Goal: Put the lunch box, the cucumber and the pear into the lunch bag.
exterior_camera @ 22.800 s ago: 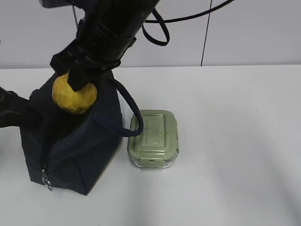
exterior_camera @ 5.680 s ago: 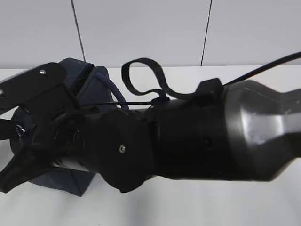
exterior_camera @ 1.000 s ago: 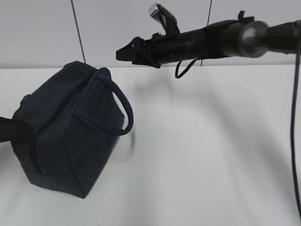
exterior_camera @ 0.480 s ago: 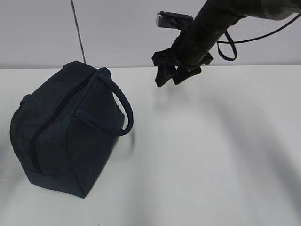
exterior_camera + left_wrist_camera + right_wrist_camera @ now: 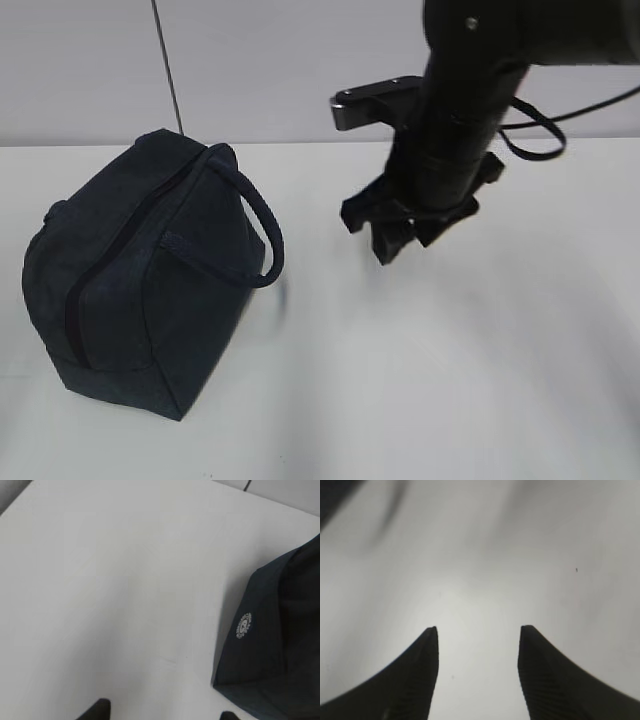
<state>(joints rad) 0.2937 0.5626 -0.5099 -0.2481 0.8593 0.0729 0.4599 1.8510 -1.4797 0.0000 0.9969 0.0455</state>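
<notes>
The dark navy lunch bag (image 5: 150, 280) stands on the white table at the left, zipper closed, one looped handle (image 5: 255, 235) hanging on its right side. Its corner with a white round logo shows in the left wrist view (image 5: 272, 640). The lunch box, the cucumber and the pear are not in view. My right gripper (image 5: 385, 235) hangs open and empty above the table, right of the bag; in the right wrist view (image 5: 477, 630) its two dark fingers stand apart over bare table. My left gripper (image 5: 162, 712) is open and empty, left of the bag; only its fingertips show.
The white table (image 5: 450, 380) stretches right and in front of the bag. A pale wall with dark vertical seams (image 5: 165, 60) runs behind. A black cable (image 5: 535, 130) loops off the right arm.
The right arm has swung from high at the back down and forward toward the table's middle. The left arm has left the exterior view. The bag has not moved.
</notes>
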